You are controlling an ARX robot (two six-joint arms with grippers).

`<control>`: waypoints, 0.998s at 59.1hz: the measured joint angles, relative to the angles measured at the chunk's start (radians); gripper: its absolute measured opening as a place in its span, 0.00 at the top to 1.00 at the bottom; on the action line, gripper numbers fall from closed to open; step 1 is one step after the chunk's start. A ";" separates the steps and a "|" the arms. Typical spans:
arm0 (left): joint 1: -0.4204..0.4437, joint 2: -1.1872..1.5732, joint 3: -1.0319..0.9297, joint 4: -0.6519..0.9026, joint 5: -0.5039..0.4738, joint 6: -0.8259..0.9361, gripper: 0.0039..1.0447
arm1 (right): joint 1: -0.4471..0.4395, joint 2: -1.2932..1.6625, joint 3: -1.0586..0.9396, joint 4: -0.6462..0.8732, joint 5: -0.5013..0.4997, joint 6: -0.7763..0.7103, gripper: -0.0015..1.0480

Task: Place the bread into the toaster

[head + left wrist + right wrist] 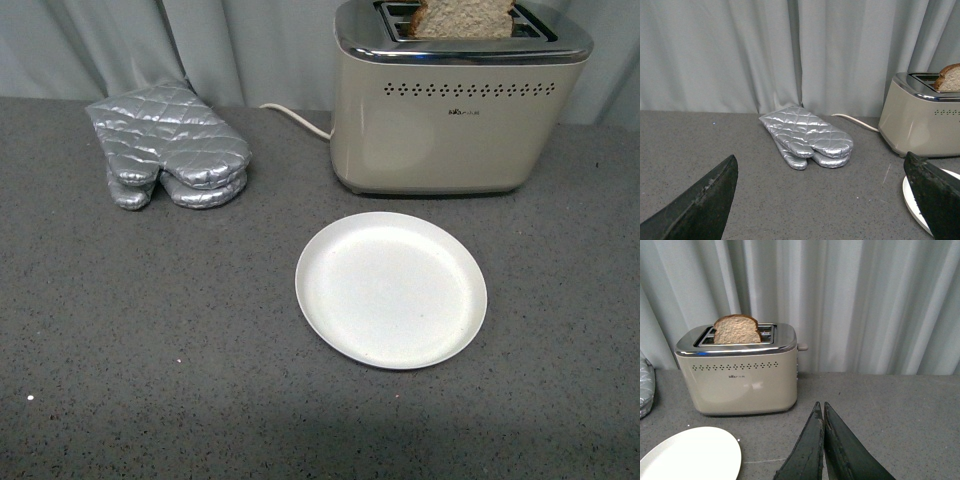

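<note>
You see a speckled dark grey table [150, 380] in front of pale grey-green pleated curtains [740, 50]. The cream-beige two-slot toaster [445, 130] has a shiny chrome top, a row of small dark vent holes and a white cord [295, 115]. The light brown wholewheat bread slice [737, 330] has a darker crust. The silver oven mitts [170, 145] show diamond quilting. The round plate [390, 290] is plain white.

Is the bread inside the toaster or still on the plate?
In. The bread stands upright in a slot of the toaster, its top poking out; the plate is bare.
</note>
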 joint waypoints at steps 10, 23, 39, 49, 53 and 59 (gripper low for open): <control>0.000 0.000 0.000 0.000 0.000 0.000 0.06 | 0.000 -0.055 0.000 -0.054 0.000 0.000 0.99; 0.000 0.000 0.000 0.000 0.000 0.000 0.06 | 0.000 -0.119 0.000 -0.119 0.000 0.000 0.99; 0.000 0.000 0.000 0.000 0.000 0.000 0.06 | 0.000 -0.269 0.001 -0.305 -0.002 0.001 0.99; 0.000 0.000 0.000 0.000 0.000 0.000 0.06 | 0.000 -0.326 0.001 -0.332 -0.001 0.003 0.99; 0.000 0.000 0.000 0.000 0.000 0.000 0.06 | 0.000 -0.326 0.001 -0.333 -0.001 0.003 0.99; 0.000 0.000 0.000 0.000 -0.001 0.000 0.06 | 0.000 -0.327 0.001 -0.333 -0.001 0.003 0.83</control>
